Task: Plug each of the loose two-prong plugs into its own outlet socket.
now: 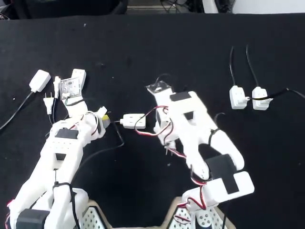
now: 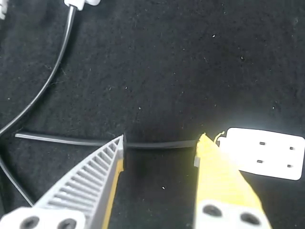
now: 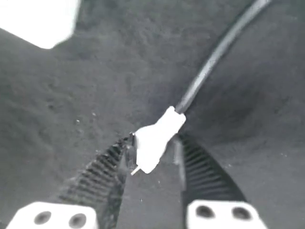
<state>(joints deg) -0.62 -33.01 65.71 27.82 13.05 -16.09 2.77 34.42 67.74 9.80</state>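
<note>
A white outlet socket [image 1: 132,120] lies mid-table; its slots face up in the left wrist view [image 2: 264,153]. My left gripper [image 1: 104,118] sits just left of it. That gripper [image 2: 159,143] is open, and a thin black cable [image 2: 57,139] runs across between its grey and yellow fingers. My right gripper [image 3: 153,143] is part open around a small white two-prong plug [image 3: 157,133] with a black cord. The right arm [image 1: 190,119] stands just right of the socket. Another loose plug [image 1: 48,102] lies at the far left.
Two white sockets [image 1: 237,97] [image 1: 259,98] with plugs and black cords sit at the right rear. White adapter blocks [image 1: 39,80] [image 1: 78,75] lie at the left rear. Red and black arm wires loop near the middle socket. The black cloth reaches both arm bases.
</note>
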